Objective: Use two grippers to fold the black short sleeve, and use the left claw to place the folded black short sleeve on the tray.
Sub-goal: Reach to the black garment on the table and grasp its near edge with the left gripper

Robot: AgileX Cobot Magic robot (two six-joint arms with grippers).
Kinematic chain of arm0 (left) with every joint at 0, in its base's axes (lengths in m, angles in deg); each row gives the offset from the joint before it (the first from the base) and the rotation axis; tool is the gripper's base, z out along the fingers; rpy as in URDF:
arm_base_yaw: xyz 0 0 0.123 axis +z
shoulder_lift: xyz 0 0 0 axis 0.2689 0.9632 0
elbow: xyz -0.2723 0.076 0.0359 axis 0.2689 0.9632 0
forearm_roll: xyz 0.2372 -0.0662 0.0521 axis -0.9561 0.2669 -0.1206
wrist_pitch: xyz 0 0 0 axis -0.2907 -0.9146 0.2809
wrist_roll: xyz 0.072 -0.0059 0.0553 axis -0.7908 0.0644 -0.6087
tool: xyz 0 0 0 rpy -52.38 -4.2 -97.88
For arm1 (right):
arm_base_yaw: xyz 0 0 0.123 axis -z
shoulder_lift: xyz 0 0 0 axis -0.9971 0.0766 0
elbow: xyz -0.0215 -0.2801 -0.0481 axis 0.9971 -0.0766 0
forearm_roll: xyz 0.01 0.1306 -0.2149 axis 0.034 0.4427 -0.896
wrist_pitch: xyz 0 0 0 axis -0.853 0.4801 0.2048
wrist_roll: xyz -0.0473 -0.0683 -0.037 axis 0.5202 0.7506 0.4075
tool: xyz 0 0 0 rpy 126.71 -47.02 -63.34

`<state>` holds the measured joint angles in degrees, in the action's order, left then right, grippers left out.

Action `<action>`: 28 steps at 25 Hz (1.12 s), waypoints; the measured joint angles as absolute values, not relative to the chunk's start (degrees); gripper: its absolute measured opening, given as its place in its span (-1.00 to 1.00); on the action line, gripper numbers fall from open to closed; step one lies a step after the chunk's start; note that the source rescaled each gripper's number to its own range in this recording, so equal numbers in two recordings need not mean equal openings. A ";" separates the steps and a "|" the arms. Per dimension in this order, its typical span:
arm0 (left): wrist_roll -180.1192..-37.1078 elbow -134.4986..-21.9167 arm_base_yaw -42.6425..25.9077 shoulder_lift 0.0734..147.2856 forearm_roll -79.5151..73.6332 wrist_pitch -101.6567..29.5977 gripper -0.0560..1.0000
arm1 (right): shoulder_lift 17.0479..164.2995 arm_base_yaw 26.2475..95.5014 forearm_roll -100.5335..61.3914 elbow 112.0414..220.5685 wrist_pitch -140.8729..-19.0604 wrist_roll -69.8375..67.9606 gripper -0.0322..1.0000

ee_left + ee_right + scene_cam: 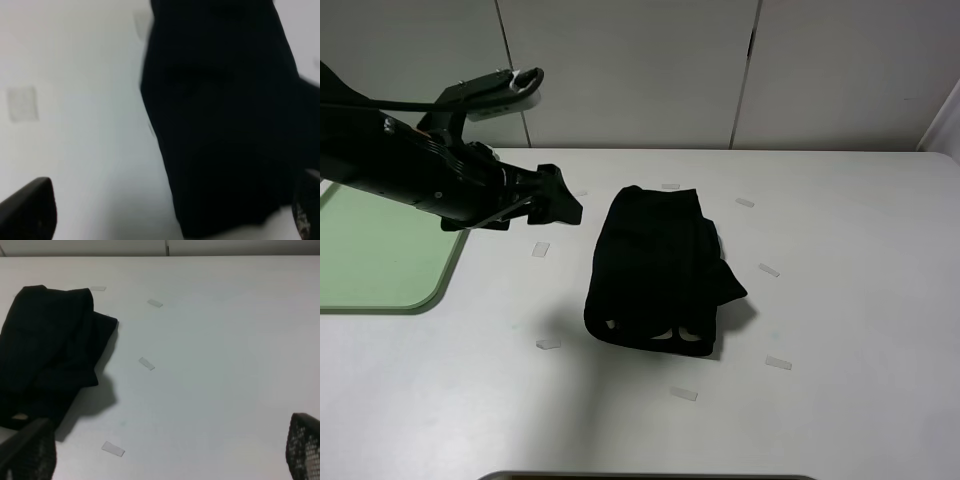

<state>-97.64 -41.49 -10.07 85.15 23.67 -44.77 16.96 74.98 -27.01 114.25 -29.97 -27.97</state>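
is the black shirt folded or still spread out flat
Folded: the black short sleeve lies as a compact layered bundle on the table, not on the tray.

The left arm is seen reaching in from the left edge of the scene, held above the table, with the left claw [560, 203] pointed toward the right. Its jaws are held apart, one fingertip [30, 210] showing at each side of its wrist view. The right gripper [170, 460] is likewise spread wide, nothing between its fingers.
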 joint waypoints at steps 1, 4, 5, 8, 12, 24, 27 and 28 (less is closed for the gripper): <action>-100.29 -41.49 -9.82 85.15 25.35 -46.65 0.85 | 16.96 74.98 -27.01 114.25 -29.97 -27.97 1.00; -108.83 -41.49 -9.67 85.15 30.82 -50.17 0.84 | 16.96 74.98 -27.01 114.25 -29.97 -27.97 1.00; -111.25 -41.49 -9.67 85.15 32.19 -50.99 0.84 | 16.96 74.98 -27.01 114.25 -29.97 -27.97 1.00; -114.47 -41.49 -9.66 85.15 35.23 -51.23 0.84 | 16.96 74.98 -27.01 114.25 -29.97 -27.97 1.00; -115.28 -41.49 -9.66 85.15 35.42 -49.30 0.84 | 16.96 74.98 -27.01 114.25 -29.97 -27.97 1.00; -114.67 -40.43 -7.87 85.15 39.70 -49.78 0.84 | 16.96 74.98 -27.01 114.25 -29.97 -27.97 1.00; -112.47 -40.25 -6.45 85.15 39.76 -51.24 0.85 | 16.96 74.98 -27.01 114.25 -29.97 -27.97 1.00; -112.11 -40.25 -5.99 85.15 39.76 -51.30 0.86 | 16.96 74.98 -27.01 114.25 -29.97 -27.97 1.00</action>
